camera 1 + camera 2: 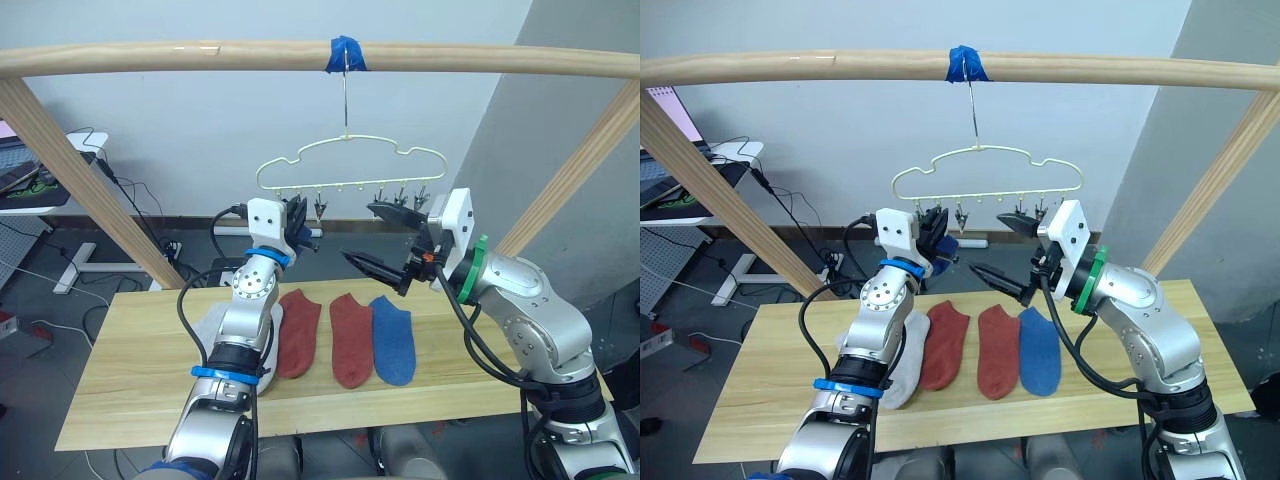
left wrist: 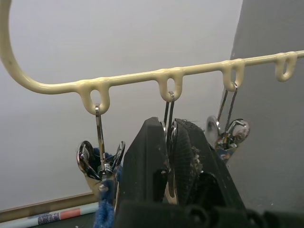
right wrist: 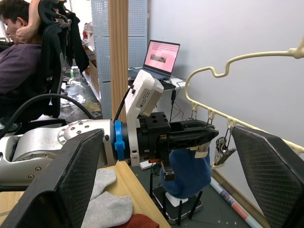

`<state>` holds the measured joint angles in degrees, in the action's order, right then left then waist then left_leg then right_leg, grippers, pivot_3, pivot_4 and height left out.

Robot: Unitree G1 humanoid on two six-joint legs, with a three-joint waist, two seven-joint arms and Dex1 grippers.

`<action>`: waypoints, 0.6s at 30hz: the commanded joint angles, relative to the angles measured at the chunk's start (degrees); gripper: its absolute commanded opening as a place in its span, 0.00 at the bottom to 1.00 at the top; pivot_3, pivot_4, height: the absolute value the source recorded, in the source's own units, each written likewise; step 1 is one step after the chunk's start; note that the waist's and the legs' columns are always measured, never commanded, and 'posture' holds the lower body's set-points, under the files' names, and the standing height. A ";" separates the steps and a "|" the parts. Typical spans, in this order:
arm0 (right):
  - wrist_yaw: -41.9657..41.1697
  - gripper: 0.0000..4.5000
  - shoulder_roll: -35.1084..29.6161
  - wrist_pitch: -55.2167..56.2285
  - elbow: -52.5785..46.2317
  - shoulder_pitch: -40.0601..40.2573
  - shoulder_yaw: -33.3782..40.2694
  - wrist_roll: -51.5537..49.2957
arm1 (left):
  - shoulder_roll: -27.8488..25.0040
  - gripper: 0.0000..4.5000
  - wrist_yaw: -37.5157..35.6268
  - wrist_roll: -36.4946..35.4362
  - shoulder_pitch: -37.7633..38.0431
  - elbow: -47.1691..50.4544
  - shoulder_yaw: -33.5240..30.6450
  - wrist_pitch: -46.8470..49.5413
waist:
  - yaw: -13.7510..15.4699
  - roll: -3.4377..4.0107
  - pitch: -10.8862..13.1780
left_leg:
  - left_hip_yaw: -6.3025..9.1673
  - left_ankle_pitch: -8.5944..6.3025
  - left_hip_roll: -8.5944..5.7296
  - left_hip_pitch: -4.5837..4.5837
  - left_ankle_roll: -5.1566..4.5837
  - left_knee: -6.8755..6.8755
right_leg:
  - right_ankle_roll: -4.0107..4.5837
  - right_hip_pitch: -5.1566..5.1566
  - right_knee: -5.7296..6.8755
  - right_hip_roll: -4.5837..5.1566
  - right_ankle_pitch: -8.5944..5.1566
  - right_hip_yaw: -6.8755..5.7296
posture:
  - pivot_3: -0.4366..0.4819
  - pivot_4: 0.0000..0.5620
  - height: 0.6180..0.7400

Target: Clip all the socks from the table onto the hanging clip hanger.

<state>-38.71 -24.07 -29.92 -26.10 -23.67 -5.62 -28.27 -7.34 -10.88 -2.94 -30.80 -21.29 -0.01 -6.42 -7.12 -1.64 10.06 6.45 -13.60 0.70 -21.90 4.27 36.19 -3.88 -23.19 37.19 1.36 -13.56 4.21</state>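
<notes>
The clip hanger (image 1: 350, 165) is a thin cream-yellow wire with a wavy top outline, hung by its hook from a round wooden pole (image 1: 200, 57) at a wrap of blue tape (image 1: 347, 53). Small loops along its lower bar carry shiny metal clips (image 2: 230, 135).

The left gripper (image 2: 171, 161) is raised to that row, its two black fingers pressed together around the middle clip (image 2: 169, 142) seen in the left wrist view. A blue sock (image 3: 186, 173) of soft knit hangs bunched just under this gripper, and a bit of blue knit shows at the neighbouring clip (image 2: 100, 161); whether that clip grips it I cannot tell.

The right gripper (image 1: 385, 240) sits beside the hanger's right end with its textured black fingers spread wide and nothing between them.

On the table (image 1: 130, 400), a top of pale yellow planks with visible grain, lie five flat socks side by side: two light grey socks (image 1: 902, 365) partly behind the left arm, two rust red socks (image 1: 299, 333) (image 1: 351, 338), and another blue sock (image 1: 392, 338) touching the second red one.
</notes>
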 commanded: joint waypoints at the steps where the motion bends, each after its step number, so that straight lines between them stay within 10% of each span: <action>1: 0.08 1.00 -0.37 0.30 -1.82 -0.08 0.86 -0.52 | -0.09 0.02 -0.92 -0.86 0.52 3.69 -0.33 1.15 | -0.02 0.00 0.00 | 0.00 0.00 0.00 0.00 0.00 0.00 | 0.00 0.00 0.00 0.00 0.00 0.00 | 0.29 0.22 1.00; 18: -4.97 1.00 -5.81 11.38 38.05 -0.15 -17.71 25.91 | -18.39 0.02 -18.96 -30.22 2.78 30.48 -7.05 58.48 | -1.09 0.02 0.02 | -0.03 0.08 0.04 0.27 -0.13 0.04 | -0.26 0.00 0.47 -0.09 -0.20 0.10 | 0.36 0.25 1.00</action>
<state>-41.80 -30.08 -21.30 11.48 -22.63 -22.94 -3.33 -25.39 -29.57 -30.87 -27.81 7.72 -6.13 48.36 -8.21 -1.62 10.08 6.42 -13.51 0.73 -21.60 4.13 36.23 -4.15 -23.19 37.69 1.27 -13.77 4.31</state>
